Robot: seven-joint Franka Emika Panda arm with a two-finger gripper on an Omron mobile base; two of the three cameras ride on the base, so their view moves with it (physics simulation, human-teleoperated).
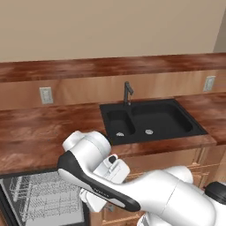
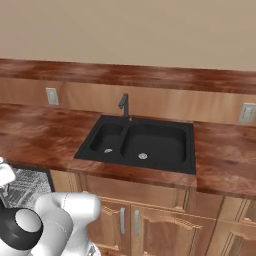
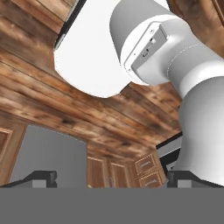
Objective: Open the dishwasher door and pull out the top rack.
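A wide basket of thin light-grey wire, the top rack (image 1: 42, 198), sticks out from under the counter at the lower left, and its corner (image 2: 24, 187) appears again at the lower left edge. Black edges (image 1: 5, 194) frame it; they are the dishwasher door lying open, though rack and arm cover its face. In the hand view my gripper (image 3: 113, 179) is open, its two dark fingertips (image 3: 41, 178) far apart with nothing between them. It faces wooden floor planks and distant cabinets, away from the rack.
A black double sink (image 1: 150, 121) with a dark faucet (image 1: 127, 92) is set in the wooden counter (image 1: 39, 132). Wooden cabinet doors (image 2: 145, 225) with small silver handles stand below it. My bent arm (image 1: 114, 185) hangs over the rack's right side.
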